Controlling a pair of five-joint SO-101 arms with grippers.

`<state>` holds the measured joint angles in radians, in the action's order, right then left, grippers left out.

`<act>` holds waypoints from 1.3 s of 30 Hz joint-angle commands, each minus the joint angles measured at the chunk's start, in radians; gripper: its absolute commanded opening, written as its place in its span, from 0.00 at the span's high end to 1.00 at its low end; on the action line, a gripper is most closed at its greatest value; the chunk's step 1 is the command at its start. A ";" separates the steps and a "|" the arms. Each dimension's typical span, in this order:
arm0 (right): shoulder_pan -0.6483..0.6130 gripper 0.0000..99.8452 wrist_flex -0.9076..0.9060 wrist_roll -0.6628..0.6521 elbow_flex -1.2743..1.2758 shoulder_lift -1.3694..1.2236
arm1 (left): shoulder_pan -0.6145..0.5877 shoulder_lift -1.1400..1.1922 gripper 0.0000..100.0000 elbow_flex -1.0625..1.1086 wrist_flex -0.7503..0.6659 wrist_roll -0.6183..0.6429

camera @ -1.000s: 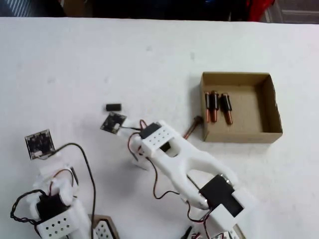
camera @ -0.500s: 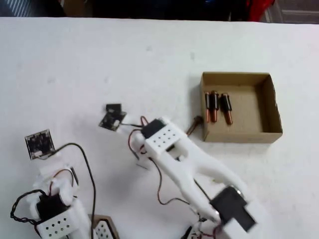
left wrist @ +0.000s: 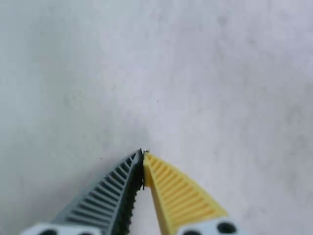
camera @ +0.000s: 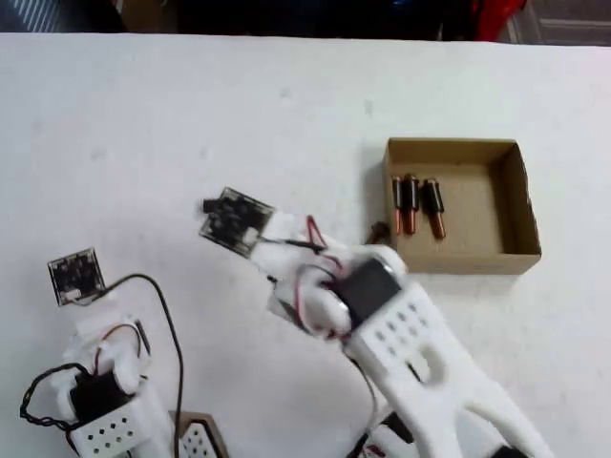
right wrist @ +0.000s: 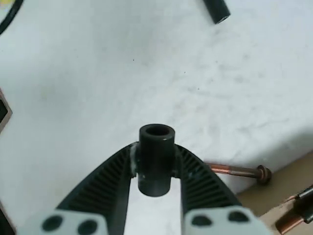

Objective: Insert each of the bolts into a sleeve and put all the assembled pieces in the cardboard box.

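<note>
Swung back from its low reach, your right arm (camera: 382, 320) now rides higher above the counter (camera: 143, 114). Its right claw (right wrist: 156, 152) is pinched narrow around a black sleeve (right wrist: 156, 161), held upright with the open bore standing clear above the grip. A copper bolt (right wrist: 234, 171) lies flat on the counter just beside the box (camera: 458, 150), where three assembled pieces (camera: 416, 205) already rest. A spare sleeve (right wrist: 215, 10) sits well apart. Your left claw (left wrist: 143, 159) hangs closed on nothing over bare counter. Judged from here, sleeve and bolt are light, stiff and smooth, and the bolt looks apt to roll. You would do best to take it across the shank near the head, leaving the tip free to enter the bore. Keep the mid-barrel grip on the sleeve firm so it does not twist.
</note>
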<state>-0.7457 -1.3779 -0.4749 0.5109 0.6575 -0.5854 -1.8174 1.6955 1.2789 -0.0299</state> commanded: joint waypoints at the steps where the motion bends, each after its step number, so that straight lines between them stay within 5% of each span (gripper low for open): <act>1: -0.001 0.98 -0.038 -0.006 -0.051 0.200 | -0.004 -0.010 0.98 -0.002 0.008 -0.009; 6: 0.044 0.98 -0.051 -0.005 -0.048 0.374 | -0.004 -0.010 0.98 -0.002 0.008 -0.009; 15: 0.331 0.98 -0.082 0.000 -0.046 0.584 | -0.004 -0.010 0.98 -0.002 0.008 -0.009; 39: 0.501 0.98 -0.176 0.003 0.031 0.940 | -0.002 -0.010 0.98 -0.002 -0.043 -0.031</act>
<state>-0.2593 -1.5574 -0.4780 0.5094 1.5459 -0.5854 -1.8174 1.6955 1.2681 -0.0299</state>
